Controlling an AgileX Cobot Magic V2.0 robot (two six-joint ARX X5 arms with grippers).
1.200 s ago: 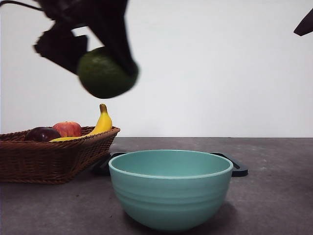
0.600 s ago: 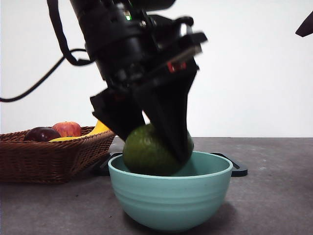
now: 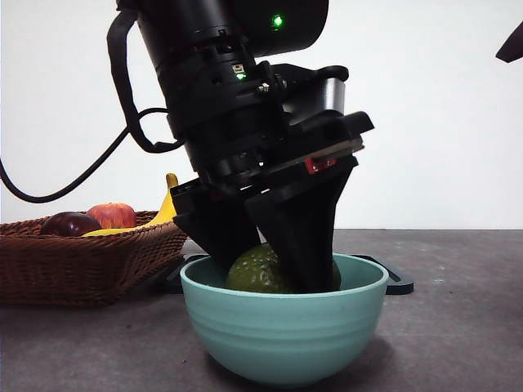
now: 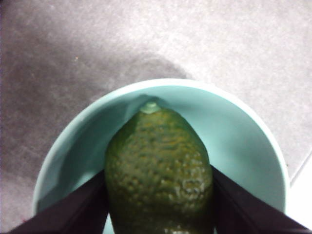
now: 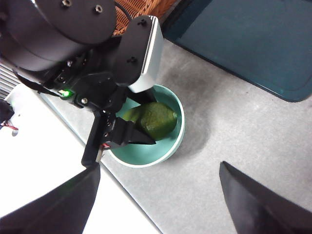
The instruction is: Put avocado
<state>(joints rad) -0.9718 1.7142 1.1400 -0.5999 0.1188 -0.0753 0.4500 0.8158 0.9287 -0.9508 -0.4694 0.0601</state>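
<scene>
The dark green, bumpy avocado (image 3: 255, 273) sits low inside the teal bowl (image 3: 286, 331) at the front middle of the table. My left gripper (image 3: 270, 263) reaches down into the bowl from above and is opening around the avocado. The left wrist view shows the avocado (image 4: 158, 165) between both black jaws of my left gripper (image 4: 158, 217), its stem end near the bowl's wall (image 4: 243, 131). From high up, the right wrist view shows the avocado (image 5: 155, 119) in the bowl (image 5: 171, 146). My right gripper (image 5: 160, 168) hangs open with nothing in it, a black tip (image 3: 511, 45) at the top corner.
A wicker basket (image 3: 82, 265) stands at the left with a red apple (image 3: 113, 215), a dark purple fruit (image 3: 72, 223) and a banana (image 3: 172, 204). A dark flat tray (image 3: 399, 282) lies behind the bowl. The table's front edge (image 5: 122, 185) runs close to the bowl.
The left gripper came from high above the basket side down into the bowl with the avocado, which has sunk lower inside the bowl over the last half second.
</scene>
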